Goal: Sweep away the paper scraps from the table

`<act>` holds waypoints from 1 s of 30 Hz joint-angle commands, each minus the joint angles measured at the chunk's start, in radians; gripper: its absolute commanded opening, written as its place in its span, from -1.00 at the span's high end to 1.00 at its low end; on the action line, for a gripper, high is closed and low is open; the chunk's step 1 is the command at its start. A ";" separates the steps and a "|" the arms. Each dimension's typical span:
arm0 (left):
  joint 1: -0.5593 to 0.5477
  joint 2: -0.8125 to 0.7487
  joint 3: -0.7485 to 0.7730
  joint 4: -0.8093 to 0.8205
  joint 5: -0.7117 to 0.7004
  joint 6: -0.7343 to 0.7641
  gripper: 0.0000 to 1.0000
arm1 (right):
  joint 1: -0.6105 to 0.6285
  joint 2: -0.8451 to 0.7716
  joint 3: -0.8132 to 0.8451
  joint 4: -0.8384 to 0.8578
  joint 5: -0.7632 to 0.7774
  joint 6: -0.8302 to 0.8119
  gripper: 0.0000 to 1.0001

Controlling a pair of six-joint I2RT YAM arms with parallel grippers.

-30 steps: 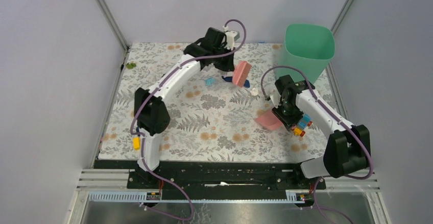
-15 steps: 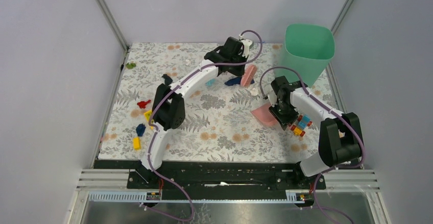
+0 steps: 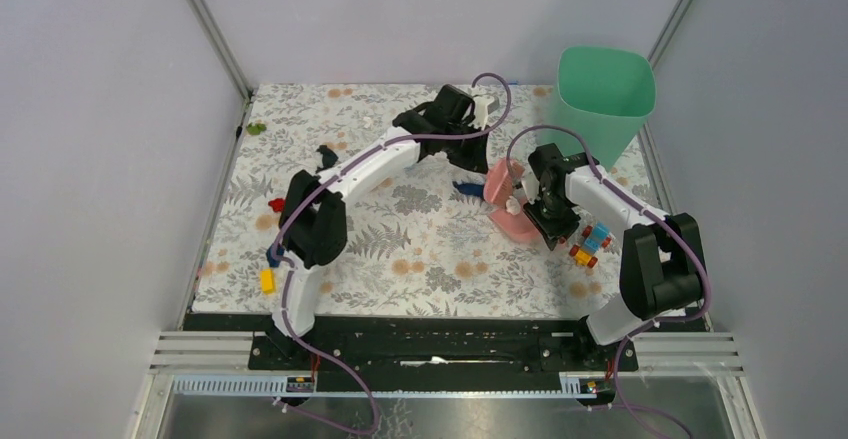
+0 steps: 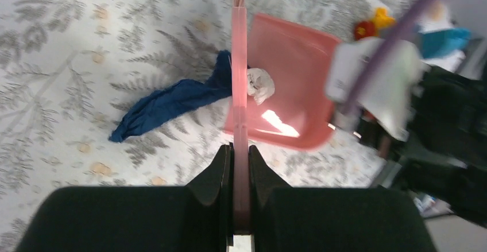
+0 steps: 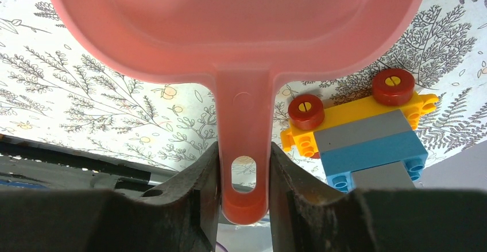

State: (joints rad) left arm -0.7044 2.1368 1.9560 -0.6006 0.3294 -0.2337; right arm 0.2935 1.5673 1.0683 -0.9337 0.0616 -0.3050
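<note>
My left gripper (image 3: 480, 162) is shut on a thin pink sweeping paddle (image 3: 497, 181), seen edge-on in the left wrist view (image 4: 239, 85). My right gripper (image 3: 548, 224) is shut on the handle (image 5: 244, 148) of the pink dustpan (image 3: 512, 221), which lies on the table (image 3: 420, 259). The paddle stands at the pan's mouth. A white wad (image 4: 259, 84) lies just inside the pan (image 4: 290, 80). A dark blue scrap (image 4: 166, 100) lies against the paddle's other side, outside the pan. Red (image 3: 277, 204) and dark blue (image 3: 273, 256) scraps lie far left; another dark one (image 3: 325, 152) is farther back.
A green bin (image 3: 603, 99) stands at the back right. The toy-brick vehicle (image 3: 590, 244) sits right beside the dustpan handle, also in the right wrist view (image 5: 362, 128). A yellow brick (image 3: 267, 280) lies near the front left edge. A small green object (image 3: 257, 129) lies back left.
My left arm swept the paddle right and nearer, up to the dustpan, dragging the dark blue scrap and the white wad along. My right gripper shifted the dustpan slightly toward the paddle.
</note>
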 commanded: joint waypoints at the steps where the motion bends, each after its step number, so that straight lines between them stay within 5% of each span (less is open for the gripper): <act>1: 0.014 -0.162 -0.049 0.044 0.193 -0.087 1.00 | -0.008 -0.015 0.029 -0.021 -0.030 0.012 1.00; 5: 0.069 -0.210 -0.086 0.112 0.289 -0.181 1.00 | -0.008 -0.041 0.016 -0.036 -0.042 -0.002 1.00; 18: 0.163 -0.077 0.068 0.061 0.100 -0.060 1.00 | -0.010 -0.169 -0.049 -0.074 -0.047 -0.040 1.00; 30: 0.108 0.089 0.093 0.335 0.134 -0.532 1.00 | -0.054 -0.165 -0.071 -0.112 -0.050 -0.043 1.00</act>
State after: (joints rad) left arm -0.5648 2.1948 2.0102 -0.4263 0.4515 -0.5804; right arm 0.2573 1.4128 0.9997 -1.0077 0.0166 -0.3359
